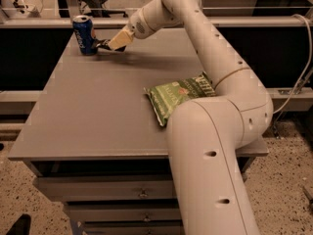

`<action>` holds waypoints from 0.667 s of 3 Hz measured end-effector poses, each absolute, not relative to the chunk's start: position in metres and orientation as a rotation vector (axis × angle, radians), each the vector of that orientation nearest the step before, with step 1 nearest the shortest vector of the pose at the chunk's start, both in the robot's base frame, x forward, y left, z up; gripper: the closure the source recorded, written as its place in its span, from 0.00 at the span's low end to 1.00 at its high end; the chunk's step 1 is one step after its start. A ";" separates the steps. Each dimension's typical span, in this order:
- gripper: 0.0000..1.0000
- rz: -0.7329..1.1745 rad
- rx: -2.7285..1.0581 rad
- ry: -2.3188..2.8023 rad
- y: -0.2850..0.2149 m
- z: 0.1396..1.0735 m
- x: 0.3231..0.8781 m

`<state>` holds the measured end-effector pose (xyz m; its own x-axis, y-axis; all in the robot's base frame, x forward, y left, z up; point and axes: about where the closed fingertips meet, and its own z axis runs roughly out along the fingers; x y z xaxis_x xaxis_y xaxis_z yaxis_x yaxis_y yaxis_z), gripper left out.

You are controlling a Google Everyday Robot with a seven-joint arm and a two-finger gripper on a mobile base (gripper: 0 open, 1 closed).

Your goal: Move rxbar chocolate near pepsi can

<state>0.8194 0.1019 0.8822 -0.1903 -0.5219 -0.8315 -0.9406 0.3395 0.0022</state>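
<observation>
One camera view is showing the arm reaching across the grey surface (93,111) toward eleven o'clock. Its gripper (111,43) is hanging low near the far-left corner, with the fingers (120,37) pinching the rxbar chocolate (102,45). The bar is sticking out from the fingertips toward nine o'clock, just beside the base of the pepsi can (84,34); whether they are touching is unclear. A green chip bag (178,94) is lying well apart, at four o'clock from the gripper.
</observation>
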 end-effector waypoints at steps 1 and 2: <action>1.00 0.701 -1.285 1.849 0.114 0.870 0.823; 0.81 0.707 -1.284 1.854 0.123 0.864 0.826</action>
